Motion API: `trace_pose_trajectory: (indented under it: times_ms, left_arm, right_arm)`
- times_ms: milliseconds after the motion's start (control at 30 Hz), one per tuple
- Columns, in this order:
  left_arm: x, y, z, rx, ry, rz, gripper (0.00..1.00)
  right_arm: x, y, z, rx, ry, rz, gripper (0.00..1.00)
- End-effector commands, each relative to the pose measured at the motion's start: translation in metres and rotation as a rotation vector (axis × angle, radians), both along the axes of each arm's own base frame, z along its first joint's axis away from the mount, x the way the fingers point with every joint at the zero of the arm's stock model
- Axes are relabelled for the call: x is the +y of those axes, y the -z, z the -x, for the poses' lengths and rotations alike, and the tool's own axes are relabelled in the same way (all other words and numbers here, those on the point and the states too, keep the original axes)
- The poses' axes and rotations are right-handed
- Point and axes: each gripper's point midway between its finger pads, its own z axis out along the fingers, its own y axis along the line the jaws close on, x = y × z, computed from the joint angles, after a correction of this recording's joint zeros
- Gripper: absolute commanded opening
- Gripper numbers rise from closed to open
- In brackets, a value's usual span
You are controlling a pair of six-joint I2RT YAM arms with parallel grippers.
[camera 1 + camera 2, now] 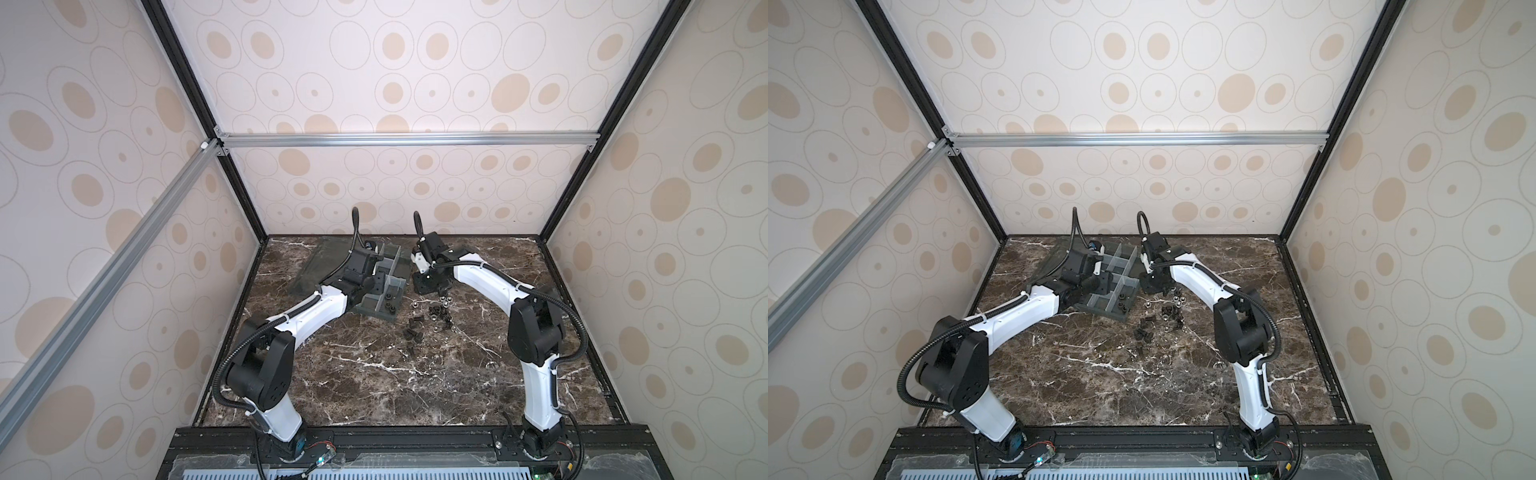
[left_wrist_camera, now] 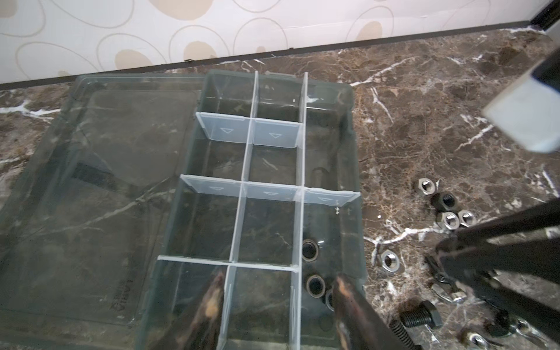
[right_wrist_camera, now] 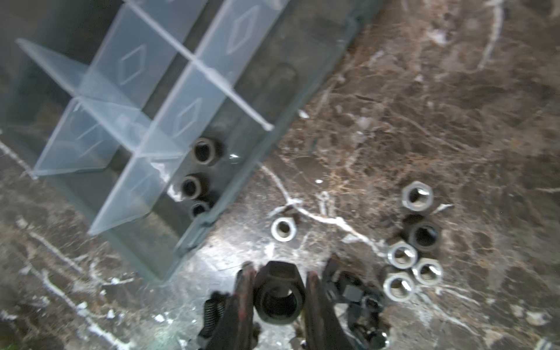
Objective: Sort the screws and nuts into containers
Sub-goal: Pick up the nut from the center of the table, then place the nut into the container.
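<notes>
Black nut [image 3: 278,300]: clamped between the two fingers of the right gripper [image 3: 278,272], threaded hole facing the wrist camera, close to a corner of the organizer box [image 3: 303,91]. Several loose nuts [image 3: 401,254], silver and one black, lie on the marble table [image 3: 454,106] near that gripper. Black screws [image 1: 413,330] are scattered nearer the robot's bases. Three dark nuts [image 2: 315,285] sit in one edge cell [image 2: 333,242] of the box. Jaws of the left gripper [image 2: 278,291] stand apart, holding nothing, poised over the cells. Clear lid [image 2: 106,181] lies flat against the box's side; its embossed lettering [image 2: 119,298] is too faint to read. Frosted dividers [image 2: 225,130] bear triangle marks.
</notes>
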Motion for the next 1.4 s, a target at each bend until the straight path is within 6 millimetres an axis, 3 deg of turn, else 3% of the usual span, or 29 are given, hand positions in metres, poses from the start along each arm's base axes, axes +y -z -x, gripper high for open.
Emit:
trace_pose_trajectory:
  times_ms: [0,100,200,367,500,533,600,667,800,933,1033,1133,1200,1267,1367]
  left_arm:
    - [0.013,-0.011,0.001,-0.039,-0.051,0.022,0.58]
    - [0.021,-0.012,0.007,-0.051,-0.064,0.006,0.58]
    - [0.023,-0.012,0.011,-0.054,-0.055,-0.007,0.58]
    - [0.026,-0.015,0.016,-0.063,-0.049,-0.026,0.58]
    - [0.028,-0.02,0.016,-0.08,-0.054,-0.035,0.58]
    - [0.027,-0.02,0.015,-0.082,-0.051,-0.033,0.58]
    - [0.025,-0.022,0.014,-0.088,-0.041,-0.022,0.58]
    - [0.021,-0.024,0.013,-0.098,-0.03,-0.015,0.58]
    - [0.01,-0.032,0.014,-0.133,0.01,0.004,0.6]
    - [-0.012,-0.044,0.016,-0.175,0.091,0.019,0.62]
    - [-0.041,-0.051,0.018,-0.198,0.186,0.018,0.62]
    - [-0.071,-0.048,0.021,-0.197,0.271,0.02,0.62]
    - [-0.082,-0.041,0.02,-0.182,0.291,0.029,0.61]
    - [-0.09,-0.035,0.019,-0.162,0.307,0.031,0.61]
    - [-0.096,-0.031,0.017,-0.151,0.319,0.028,0.61]
  right_arm:
    - [0.048,-0.015,0.011,-0.01,-0.116,-0.08,0.15]
    - [0.075,-0.006,0.013,-0.012,-0.167,-0.078,0.15]
    - [0.086,0.009,0.007,0.001,-0.167,-0.059,0.15]
    - [0.075,0.023,-0.011,-0.038,-0.112,0.04,0.15]
    - [0.075,0.027,-0.01,-0.044,-0.127,0.044,0.17]
    - [0.076,0.027,-0.01,-0.039,-0.134,0.039,0.19]
    - [0.077,0.03,-0.007,-0.029,-0.139,0.035,0.36]
    - [0.075,0.029,-0.006,-0.031,-0.135,0.032,0.42]
    - [0.068,0.007,-0.008,-0.08,-0.114,0.0,0.5]
    - [0.035,-0.019,-0.011,-0.125,-0.031,-0.034,0.5]
    - [-0.015,-0.026,-0.019,-0.142,0.098,-0.036,0.48]
    - [-0.07,-0.011,-0.024,-0.11,0.204,0.012,0.44]
    - [-0.095,0.001,-0.026,-0.063,0.237,0.045,0.41]
    - [-0.113,0.016,-0.026,-0.006,0.248,0.083,0.41]
    - [-0.119,0.031,-0.029,0.029,0.223,0.137,0.41]
